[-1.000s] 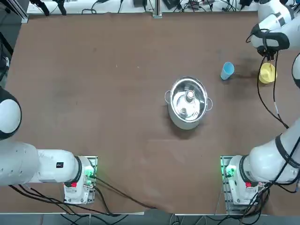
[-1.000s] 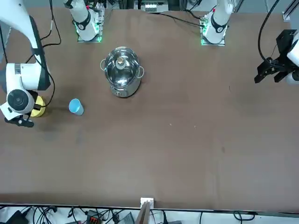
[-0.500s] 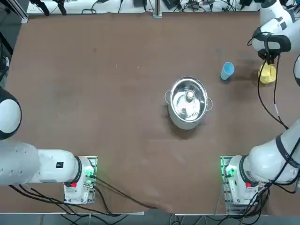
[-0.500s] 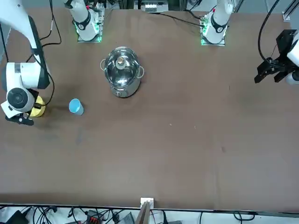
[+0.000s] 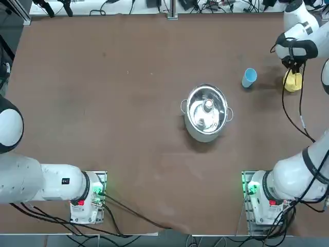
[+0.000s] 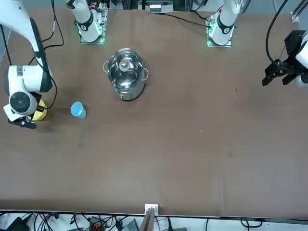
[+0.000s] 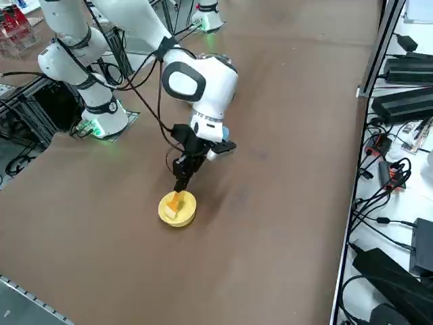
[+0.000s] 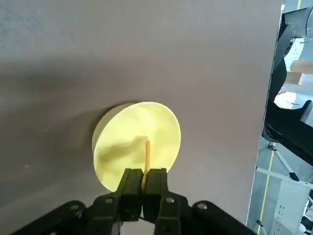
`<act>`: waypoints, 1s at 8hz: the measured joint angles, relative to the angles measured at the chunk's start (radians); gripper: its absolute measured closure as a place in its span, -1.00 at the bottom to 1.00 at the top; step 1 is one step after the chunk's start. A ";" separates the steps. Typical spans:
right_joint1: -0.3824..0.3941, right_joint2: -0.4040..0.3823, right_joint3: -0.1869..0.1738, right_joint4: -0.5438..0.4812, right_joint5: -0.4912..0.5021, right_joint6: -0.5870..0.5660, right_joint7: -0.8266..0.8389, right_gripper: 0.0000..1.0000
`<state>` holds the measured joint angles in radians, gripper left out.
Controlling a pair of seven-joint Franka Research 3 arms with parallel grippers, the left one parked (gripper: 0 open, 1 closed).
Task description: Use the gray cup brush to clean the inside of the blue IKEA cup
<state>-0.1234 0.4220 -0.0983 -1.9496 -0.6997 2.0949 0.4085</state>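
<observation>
My right gripper [image 8: 144, 172] hangs above a yellow cup [image 8: 122, 147] near the table's right edge and is shut on the gray cup brush [image 8: 146, 156]. The brush shows as a thin orange-tan stick that points down into the yellow cup's mouth. Its whitish head shows inside the yellow cup. In the right side view the gripper [image 7: 181, 181] stands just over the yellow cup [image 7: 177, 210]. The blue IKEA cup [image 5: 249, 77] stands upright a short way to the left of the yellow cup [image 5: 293, 82], apart from the gripper. The front view also shows the blue IKEA cup [image 6: 78, 110].
A steel pot [image 5: 206, 112] with two side handles stands near the table's middle, well to the left of both cups. A black cable hangs from my right wrist down along the table's right edge. Bare brown tabletop [image 5: 103, 103] surrounds the cups.
My right wrist has shifted a little over the yellow cup. The gripper has stayed shut on the brush, and neither the cups nor the pot have moved.
</observation>
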 joint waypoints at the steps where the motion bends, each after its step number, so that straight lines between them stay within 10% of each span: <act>1: 0.000 0.007 0.000 0.000 -0.006 0.001 0.014 0.91; 8: 0.004 0.036 0.004 0.000 -0.070 0.012 0.100 0.64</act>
<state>-0.1198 0.4582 -0.0942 -1.9496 -0.7692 2.1064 0.5090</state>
